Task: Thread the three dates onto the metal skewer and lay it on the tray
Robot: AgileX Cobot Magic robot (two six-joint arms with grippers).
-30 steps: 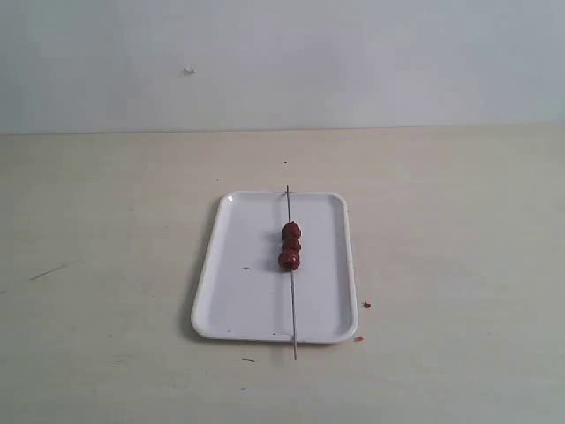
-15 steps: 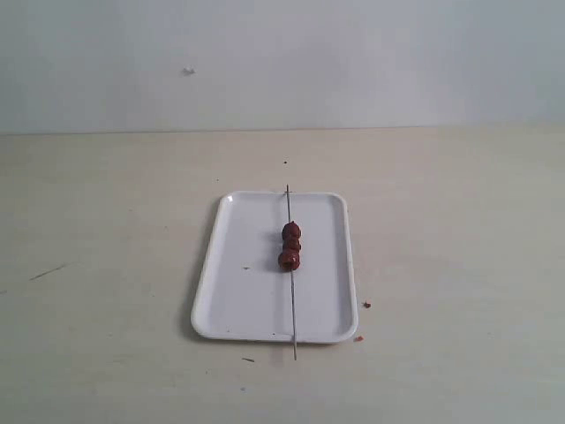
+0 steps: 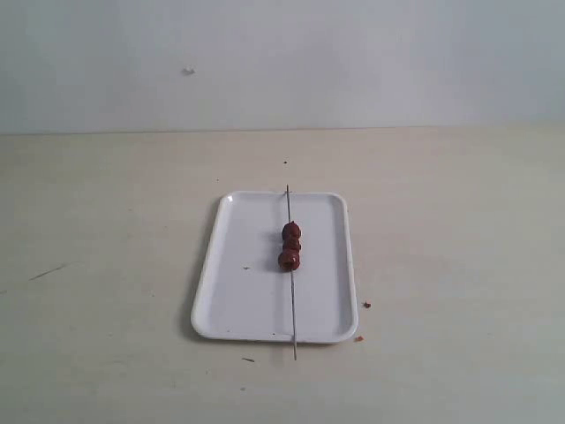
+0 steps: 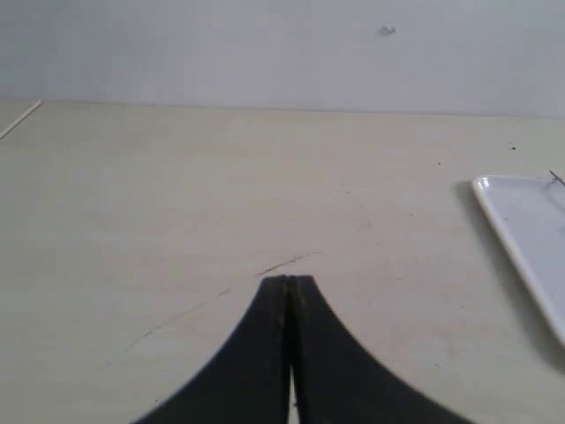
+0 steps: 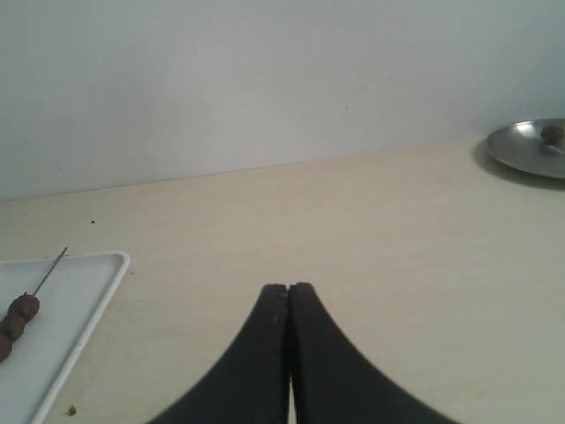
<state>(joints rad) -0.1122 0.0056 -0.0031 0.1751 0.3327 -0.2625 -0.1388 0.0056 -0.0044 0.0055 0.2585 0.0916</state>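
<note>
The white tray (image 3: 247, 300) lies in the middle of the table. Across it runs the metal skewer (image 3: 292, 309), overhanging the far and near rims. The three dates (image 3: 290, 246) sit threaded on it in a tight row, right of the tray's middle. Neither arm shows in the exterior view. My left gripper (image 4: 289, 281) is shut and empty above bare table, with the tray's corner (image 4: 521, 221) off to one side. My right gripper (image 5: 289, 288) is shut and empty too; its view catches the tray's edge (image 5: 93, 300), the skewer tip (image 5: 51, 269) and the dates (image 5: 18, 316).
A round metal dish (image 5: 530, 148) holding a dark lump (image 5: 553, 133) sits near the wall in the right wrist view. Small reddish crumbs (image 3: 366, 305) lie on the table by the tray's near right corner. A thin scratch (image 3: 46, 273) marks the table at left.
</note>
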